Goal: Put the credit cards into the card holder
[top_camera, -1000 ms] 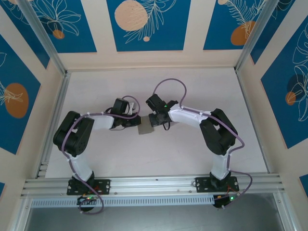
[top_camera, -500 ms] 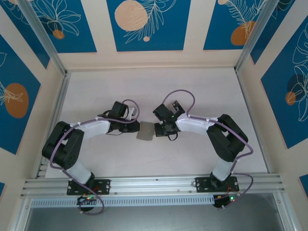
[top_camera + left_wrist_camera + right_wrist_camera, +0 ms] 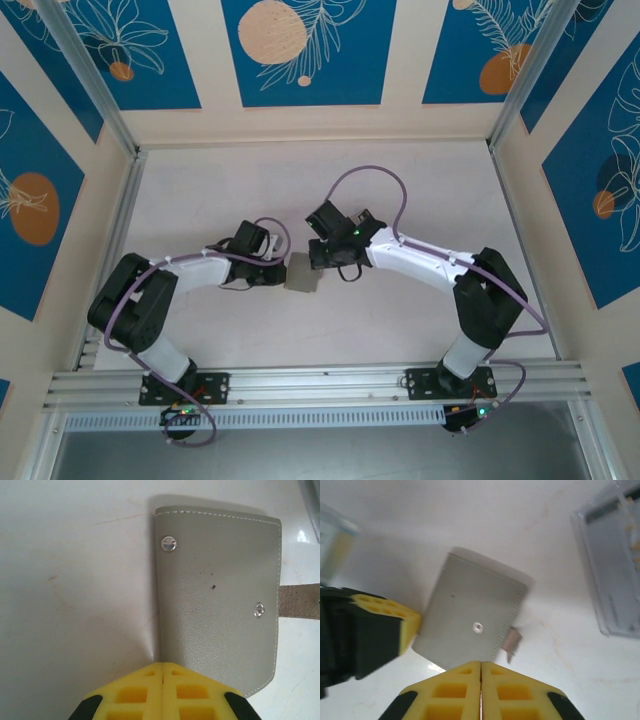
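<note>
Our left gripper (image 3: pixel 162 679) has its yellow fingertips pressed together with no gap, sitting at the bottom of the left wrist view right at the near left corner of the flat matte grey stitched card holder (image 3: pixel 217 595). We cannot tell whether the holder's edge is pinched between them. The holder lies flat on the white table (image 3: pixel 75 580), filling the right half of that view, with two small metal snap studs (image 3: pixel 169 543) on its face and a brownish strap (image 3: pixel 299 601) sticking out from its right edge.

Our right gripper (image 3: pixel 481 682) is also closed, tips meeting at the bottom centre of the right wrist view, just at the holder's near edge. From above, the two grippers meet at the holder from either side in the middle of the frame.

At the upper right of the right wrist view lies a transparent plastic box (image 3: pixel 612 565), well apart from the holder. At the upper left edge sits a blurred pale object (image 3: pixel 335 545) with a yellowish patch; we cannot tell what it is.
</note>
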`<state>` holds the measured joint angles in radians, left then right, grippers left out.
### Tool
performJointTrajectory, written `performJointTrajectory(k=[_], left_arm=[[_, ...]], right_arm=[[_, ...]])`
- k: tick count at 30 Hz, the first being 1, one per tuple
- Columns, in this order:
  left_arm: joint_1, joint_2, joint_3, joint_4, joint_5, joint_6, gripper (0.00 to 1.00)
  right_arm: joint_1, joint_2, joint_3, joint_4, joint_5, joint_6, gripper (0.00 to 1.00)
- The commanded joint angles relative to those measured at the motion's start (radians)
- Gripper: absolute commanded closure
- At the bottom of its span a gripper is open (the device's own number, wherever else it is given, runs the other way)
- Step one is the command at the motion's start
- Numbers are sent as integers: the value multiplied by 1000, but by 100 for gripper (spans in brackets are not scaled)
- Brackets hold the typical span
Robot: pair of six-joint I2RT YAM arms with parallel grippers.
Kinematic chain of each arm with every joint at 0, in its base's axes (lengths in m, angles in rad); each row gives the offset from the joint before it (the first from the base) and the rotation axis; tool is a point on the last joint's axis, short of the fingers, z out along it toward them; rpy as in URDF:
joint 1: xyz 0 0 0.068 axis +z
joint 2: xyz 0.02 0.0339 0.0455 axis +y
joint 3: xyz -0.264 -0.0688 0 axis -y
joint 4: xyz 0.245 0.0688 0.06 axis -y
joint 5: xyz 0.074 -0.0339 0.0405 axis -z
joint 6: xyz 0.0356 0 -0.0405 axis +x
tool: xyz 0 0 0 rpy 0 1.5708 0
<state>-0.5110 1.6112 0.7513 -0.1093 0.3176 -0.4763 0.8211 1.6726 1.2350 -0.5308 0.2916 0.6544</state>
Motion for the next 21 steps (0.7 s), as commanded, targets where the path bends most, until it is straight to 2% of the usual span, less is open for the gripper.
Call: performJointTrajectory(k=[1,3,7,16,21], left_arm=[[-6,-3,-23,23,-9,-20,100],[-7,1,-27,32,-4,-25,100],[-9,10,-32,39,-5,-25,100],[-11,15,-46,46,-8,-21,100],[-14,21,-54,56,-10,-20,100]], right_arm=[[-22,92,45,8,-99,-8,97],[-38,133,55,29,-140,-6,99],[-54,197,60,35,-144,-5,100],[-73,201,-42,46,-123,23,100],[-95,226,-74,70,-155,47,100]])
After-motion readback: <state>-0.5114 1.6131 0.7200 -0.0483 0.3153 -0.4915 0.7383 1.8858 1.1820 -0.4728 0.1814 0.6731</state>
